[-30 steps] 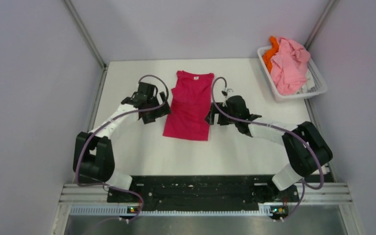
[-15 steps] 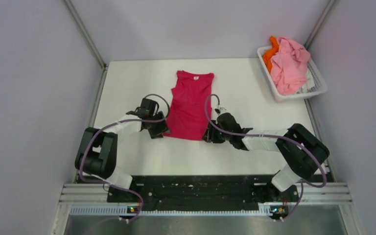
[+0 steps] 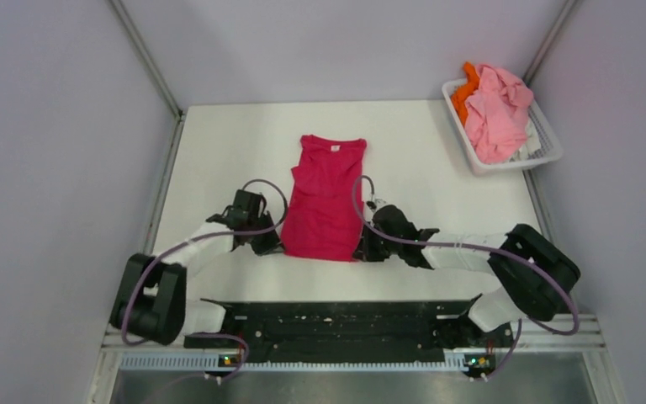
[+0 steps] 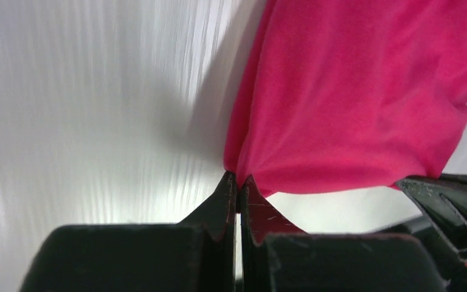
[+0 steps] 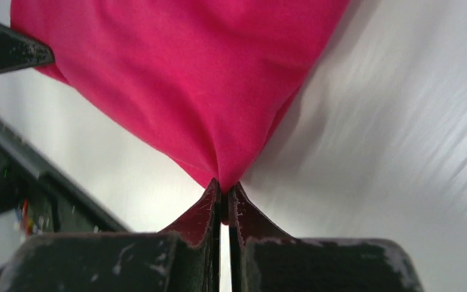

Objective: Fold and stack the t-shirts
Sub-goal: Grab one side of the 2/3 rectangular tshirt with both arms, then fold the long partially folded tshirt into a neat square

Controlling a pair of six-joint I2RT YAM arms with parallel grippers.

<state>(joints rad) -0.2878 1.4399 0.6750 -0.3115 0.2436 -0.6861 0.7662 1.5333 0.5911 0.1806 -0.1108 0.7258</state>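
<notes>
The magenta-red t-shirt (image 3: 325, 198) lies flat and lengthwise in the middle of the white worktop (image 3: 219, 143). It forms a long narrow shape, with its neck and small white neck label (image 3: 334, 147) toward the far edge and its hem toward the near edge. The left gripper (image 4: 238, 179) sits at the hem's near-left corner, its jaws pressed together with a pinch of red cloth caught at the tips. The right gripper (image 5: 224, 184) is at the near-right corner, its jaws likewise closed tight on a bunched fold of the hem. Both arms reach in low from the near edge, one on each side of the shirt. In the far right corner stands a white slatted basket (image 3: 517, 163). It holds a heaped light pink t-shirt (image 3: 496, 109), with an orange t-shirt (image 3: 464, 88) showing at its far-left side.
</notes>
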